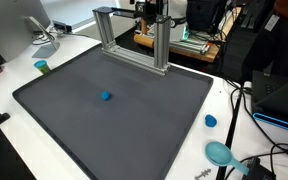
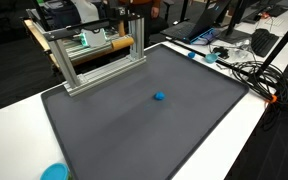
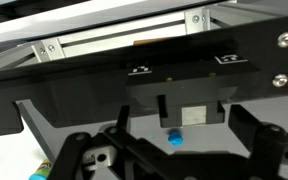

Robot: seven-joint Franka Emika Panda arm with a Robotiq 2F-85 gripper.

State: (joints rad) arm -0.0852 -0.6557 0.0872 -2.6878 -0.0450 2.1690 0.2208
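Note:
A small blue object (image 1: pixel 105 97) (image 2: pixel 159 97) lies alone near the middle of the dark grey mat (image 1: pixel 134 125) (image 2: pixel 114 125). At the mat's far edge stands an aluminium frame (image 1: pixel 134 40) (image 2: pixel 94 55). My gripper (image 1: pixel 150 10) is high up behind that frame, mostly cut off by the top edge of an exterior view, far from the blue object. In the wrist view the gripper (image 3: pixel 182 150) is open with a black block showing between its dark fingers (image 3: pixel 252 128). The blue object (image 3: pixel 174 137) shows small and distant in the gap, below a black mounting plate (image 3: pixel 184 60).
A teal cup (image 1: pixel 42 67) stands off the mat's corner. A blue cap (image 1: pixel 211 121) and a teal scoop (image 1: pixel 220 152) lie on the white table beside the mat. Cables (image 1: pixel 252 105) (image 2: pixel 246 70) trail there. A monitor (image 1: pixel 22 20) and electronics sit behind.

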